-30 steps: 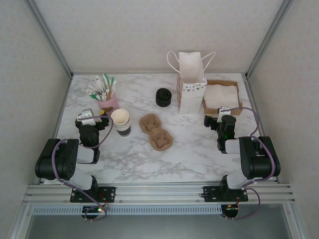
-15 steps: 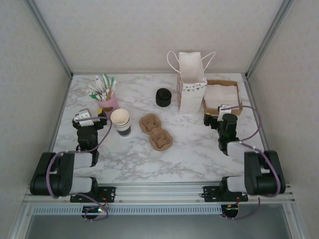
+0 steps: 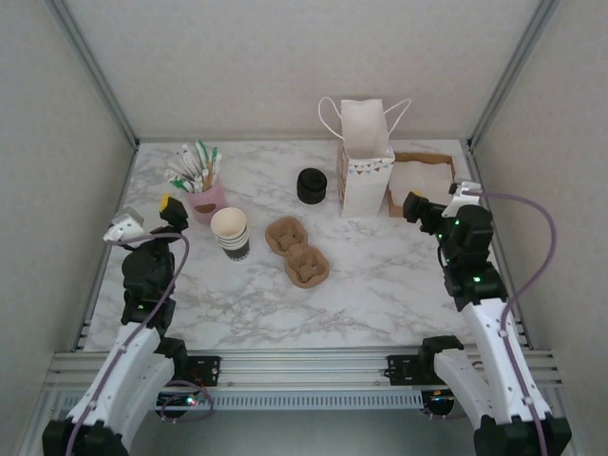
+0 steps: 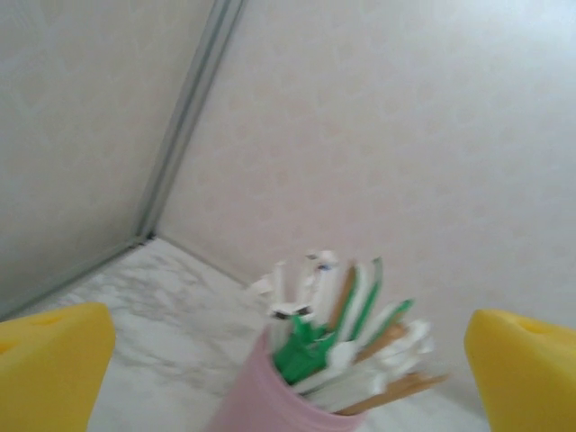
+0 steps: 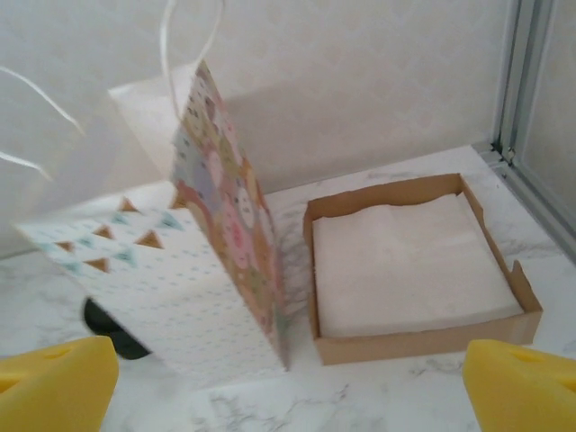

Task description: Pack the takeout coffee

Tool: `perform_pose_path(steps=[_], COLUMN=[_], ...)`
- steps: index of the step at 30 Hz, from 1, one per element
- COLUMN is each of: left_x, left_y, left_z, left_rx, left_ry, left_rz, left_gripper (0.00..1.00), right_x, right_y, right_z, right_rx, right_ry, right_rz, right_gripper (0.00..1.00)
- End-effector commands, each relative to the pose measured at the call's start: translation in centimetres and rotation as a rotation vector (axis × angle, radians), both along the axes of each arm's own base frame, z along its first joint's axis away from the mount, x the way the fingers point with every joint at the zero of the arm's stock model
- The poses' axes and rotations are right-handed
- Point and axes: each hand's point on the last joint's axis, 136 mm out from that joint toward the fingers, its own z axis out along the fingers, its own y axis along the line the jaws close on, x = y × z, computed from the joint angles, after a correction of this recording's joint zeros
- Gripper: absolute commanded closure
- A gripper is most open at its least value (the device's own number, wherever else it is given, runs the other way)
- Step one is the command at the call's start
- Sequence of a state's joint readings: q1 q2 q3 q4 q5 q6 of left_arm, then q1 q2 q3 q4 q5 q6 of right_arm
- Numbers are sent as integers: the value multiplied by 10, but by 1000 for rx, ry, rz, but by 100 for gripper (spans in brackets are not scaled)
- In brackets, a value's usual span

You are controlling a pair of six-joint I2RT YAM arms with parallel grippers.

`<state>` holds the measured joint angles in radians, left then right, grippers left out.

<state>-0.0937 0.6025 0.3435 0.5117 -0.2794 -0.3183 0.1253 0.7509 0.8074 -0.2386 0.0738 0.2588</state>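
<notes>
Jaws on both arms stand spread wide, gripping nothing and touching nothing. The left jaws hang in the air just short of the pink holder (image 3: 206, 198) of sachets and stirrers, which the left wrist view frames between the two yellow pads (image 4: 52, 364). The right jaws hover near the front of the cardboard napkin box (image 3: 423, 180), beside the white paper bag (image 3: 366, 161). The bag's face carries a bunting of small triangles over dots and its side carries pastel blotches; no lettering can be read. The left arm (image 3: 142, 280) reaches up and forward along the left edge of the desk (image 3: 380, 285), the right arm (image 3: 470, 271) along its right edge. A lidded takeout coffee cannot be made out: dark-walled, cream-lined paper cups (image 3: 231, 233) stand open left of centre, with black lids (image 3: 311, 185) well apart, near the bag.
</notes>
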Motion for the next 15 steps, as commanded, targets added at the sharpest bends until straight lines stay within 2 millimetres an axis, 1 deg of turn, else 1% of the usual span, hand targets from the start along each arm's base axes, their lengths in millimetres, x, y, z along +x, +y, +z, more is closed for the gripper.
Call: perform_pose_path(steps=[1,2,4,6,8,10,13,15], left_x=[-5,-5,-1,3,4,3,7,13], left_y=[-1,-3,-17,-30,-33,-27,-38,-41], left_z=[-9,-9,-5,-2,-2,-7,-3,-5], left_rx=[-179,-200,-193,-166,-181,-249,-286,-297], left_ry=[107,136,201,241,268,285,281,348], left_rz=[-2,-12,-88,-158,-173,-133,-204,-209], left_gripper=[0,0,1,0,0,0,0,0], right_x=[-35,-39,-45,-49,-50,-50,-48,-47], right_y=[0,0,7,10,14,17,18,20], right_z=[-27,-29,-30,-32,-35,-38,-51,-60], right_rx=[74,86,117,134,146,161,179,188], right_ry=[223,240,251,264,282,301,347,379], right_rz=[-14,-18,17,31,50,60,48,51], right_gripper=[1,1,1,1,1,1,1,1])
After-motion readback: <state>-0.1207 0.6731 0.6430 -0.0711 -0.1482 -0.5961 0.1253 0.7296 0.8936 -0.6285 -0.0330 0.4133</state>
